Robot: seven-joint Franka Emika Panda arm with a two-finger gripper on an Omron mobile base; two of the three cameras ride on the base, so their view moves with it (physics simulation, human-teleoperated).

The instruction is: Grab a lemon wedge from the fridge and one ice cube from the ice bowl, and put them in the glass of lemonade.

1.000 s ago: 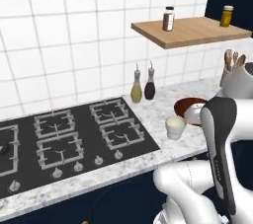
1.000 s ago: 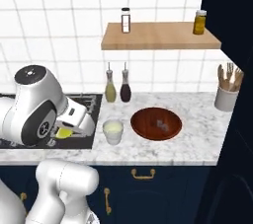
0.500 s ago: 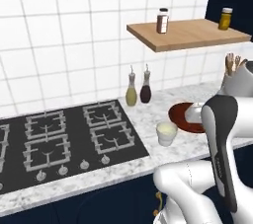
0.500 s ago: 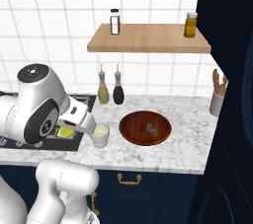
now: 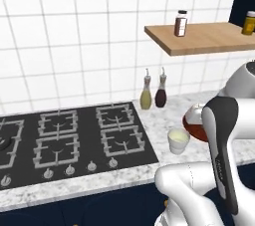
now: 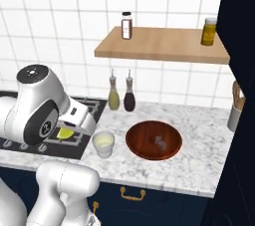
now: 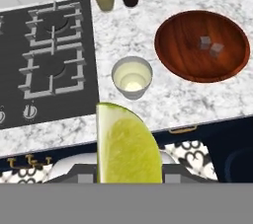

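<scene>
The gripper [image 7: 129,178] holds the lemon wedge [image 7: 127,146], with the glass of lemonade [image 7: 132,77] at 12 o'clock beyond it.

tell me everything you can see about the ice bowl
The ice bowl is a wide, shallow, round dish, reddish brown with a wood-like look. It sits upright on the white marbled counter, just right of the glass of lemonade and apart from it. Two small pale ice cubes lie near its middle. Nothing else touches it.
</scene>
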